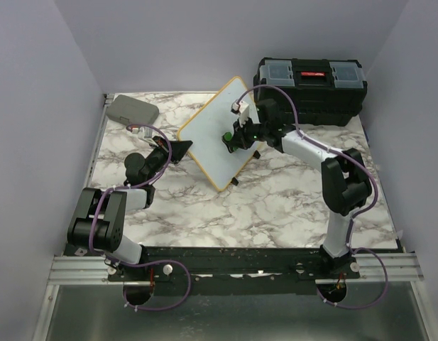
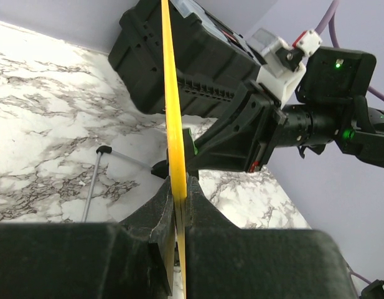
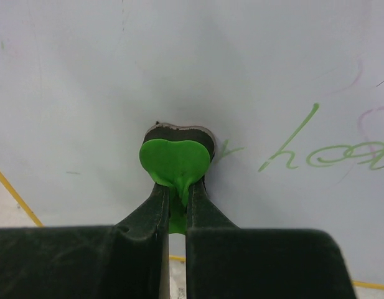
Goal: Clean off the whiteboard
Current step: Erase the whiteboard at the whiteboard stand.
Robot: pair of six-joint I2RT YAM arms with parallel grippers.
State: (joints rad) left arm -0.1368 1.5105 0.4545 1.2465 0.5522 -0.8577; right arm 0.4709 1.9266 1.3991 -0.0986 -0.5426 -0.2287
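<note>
Nearest: left tool, closed tight on the yellow frame edge of the whiteboard; right tool, closed on a green heart-shaped eraser, its dark pad against the board face, beside green handwriting; whiteboard tilted, mid-rear of the marble surface, near the black toolbox; grey case, rear left corner.

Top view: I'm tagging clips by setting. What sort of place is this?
Probably a robot lab cell: plain lavender walls around a marble-patterned table, an aluminium rail along its near edge, and a black toolbox.
</note>
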